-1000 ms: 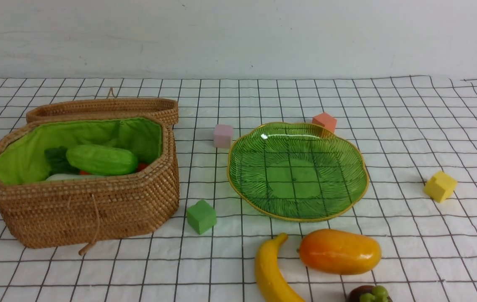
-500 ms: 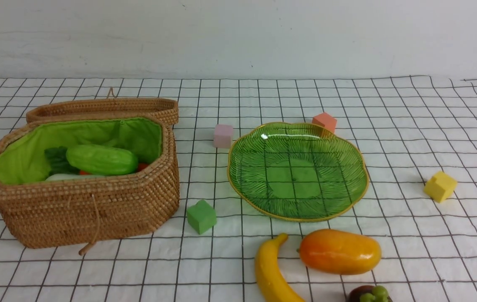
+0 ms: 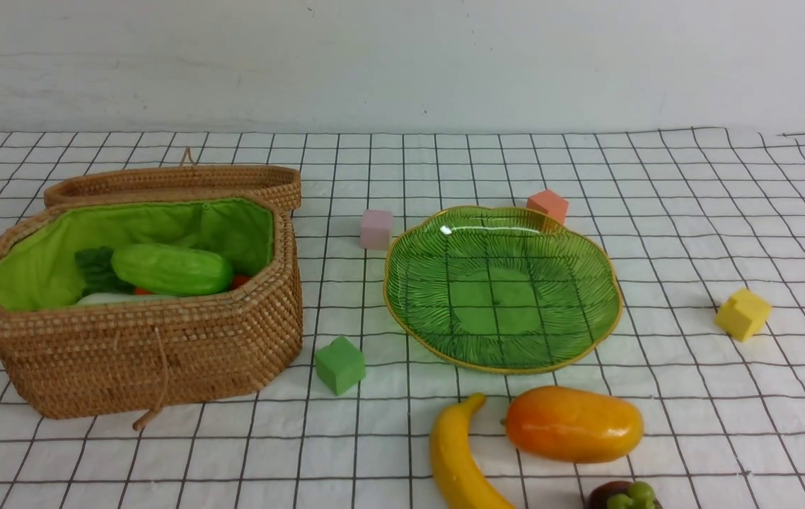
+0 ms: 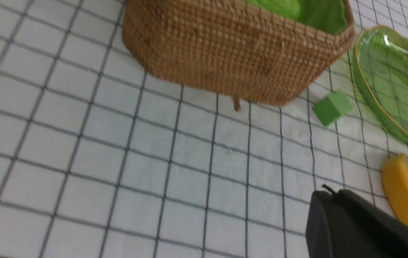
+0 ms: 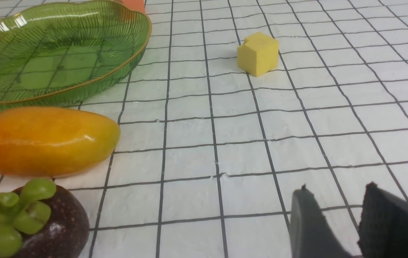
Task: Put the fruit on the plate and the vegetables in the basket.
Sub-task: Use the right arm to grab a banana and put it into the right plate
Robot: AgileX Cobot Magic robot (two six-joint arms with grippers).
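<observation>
**Vegetables.** The cucumber (image 3: pixel 172 268), the carrot (image 3: pixel 236 281) and the radish (image 3: pixel 112 299) are found inside the basket (image 3: pixel 162 353), which stands at 9 o'clock of the plate (image 3: pixel 501 297). The carrot and radish are largely hidden behind the cucumber and the basket wall. The lid (image 3: pixel 176 180) is set behind the basket. This half of the task is judged done.

**Fruit.** Nothing is seen on the plate. The mango (image 3: pixel 572 424) lies on the tabletop (image 3: pixel 692 212) at 6 o'clock of the plate, just beside its rim. The banana (image 3: pixel 455 452) is at 7 o'clock, and the mangosteen (image 3: pixel 625 495) is further out at 5 o'clock, partly cut off by the frame edge.

**Grippers.** Neither arm is seen in the front view. The left gripper (image 4: pixel 327 195) is closed with nothing in it and is held above bare cloth near the banana. The right gripper (image 5: pixel 336 190) is parted narrowly, holds nothing, and is well apart from the mango and mangosteen.

**Step in hand.** The fruit step is judged not yet begun. For the mango, the right gripper's gap would probably have to be widened. The gripper would then be brought across the mango's short axis and closed. The smooth, rounded skin is judged liable to slip.
</observation>
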